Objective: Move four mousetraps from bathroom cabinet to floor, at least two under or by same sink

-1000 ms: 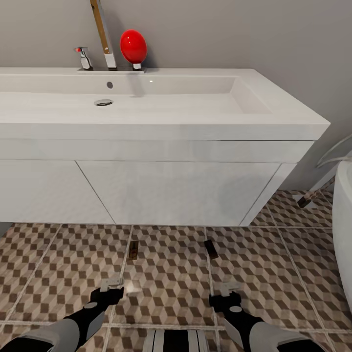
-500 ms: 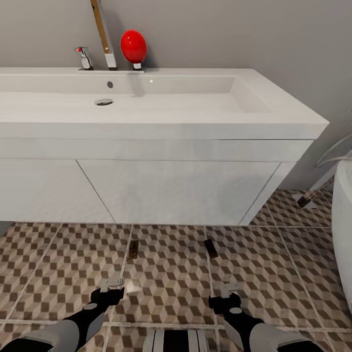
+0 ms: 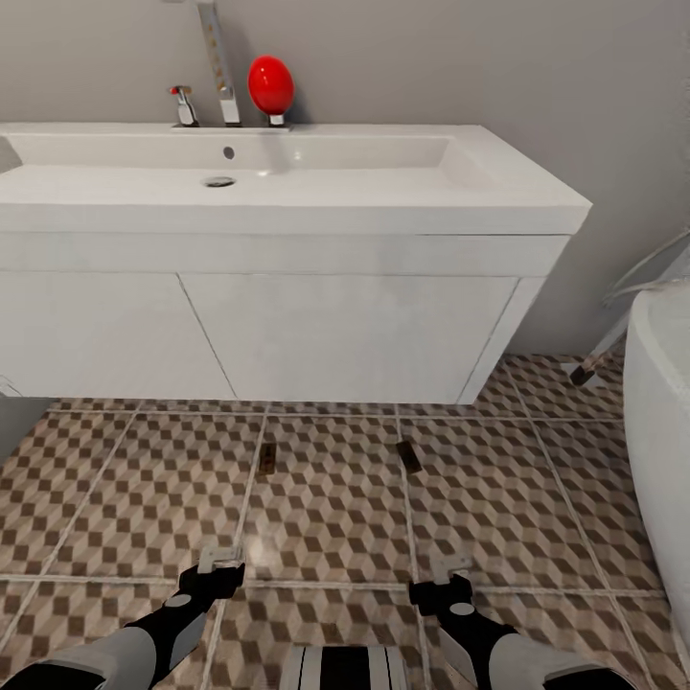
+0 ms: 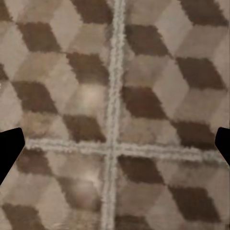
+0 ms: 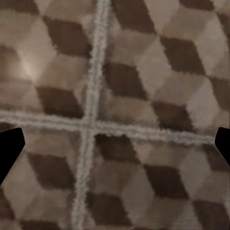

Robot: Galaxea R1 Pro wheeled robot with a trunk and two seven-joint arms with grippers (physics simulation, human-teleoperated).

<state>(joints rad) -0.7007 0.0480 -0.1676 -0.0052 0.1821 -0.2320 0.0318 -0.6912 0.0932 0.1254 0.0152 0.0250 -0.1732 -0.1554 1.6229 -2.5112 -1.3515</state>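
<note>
Left claw (image 3: 219, 557) and right claw (image 3: 448, 567) both hung low over the bathroom floor (image 3: 335, 517), near the bottom edge of the head view, each with its fingers spread and nothing between them. In the left wrist view we saw the dark fingertips (image 4: 9, 151) at the two sides of the picture, set wide apart above a crossing of pale grout lines; the right wrist view gave the same arrangement, fingertips (image 5: 9, 148) wide apart over another grout crossing.

Two mousetraps lay flat on the tiles in front of the white vanity (image 3: 345, 335). We marked the left mousetrap (image 3: 268, 458) just beside a grout line, ahead of our left claw and well apart from it. We marked the right mousetrap (image 3: 409, 455) on the next grout line, slightly turned, ahead of our right claw. Both lay near the vanity's lower front edge, next to the sink (image 3: 287, 177).

On the sink's back ledge stood a chrome tap (image 3: 218, 67), a small chrome handle (image 3: 183, 105) and a red egg-shaped object (image 3: 271, 86). A white bathtub (image 3: 661, 450) rim showed at the right.
</note>
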